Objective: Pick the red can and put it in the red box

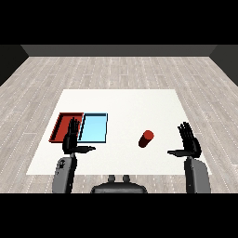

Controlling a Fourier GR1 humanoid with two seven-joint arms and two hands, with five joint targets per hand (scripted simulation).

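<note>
Table [121,100] is white and sits on a grey wood floor [121,69], seen from the head view looking down. Two trays lie side by side on the left part of it, touching along one edge: the red tray [61,122] on the outside and the light blue tray [95,128] next to it. The left hand [70,139] is up in front of the near end of the red tray and hides part of that tray. Its fingers [73,125] are straight and point away from the robot, and its thumb sticks out toward the middle, so it holds nothing. The red can [146,138] is on the table to the right of the blue tray, well apart from both trays, with bare table all around it. The can stands upright and only looks tipped from this view: its round top faces up and a bit to the right, and its long side runs down toward the lower left. The right hand [189,143] is to the right of the can, near it but not touching. Its fingers are straight and spread wide too, with the thumb pointing left toward the can. Nothing sits between the can and the right hand. The blue tray lies between the can and the red tray.
</note>
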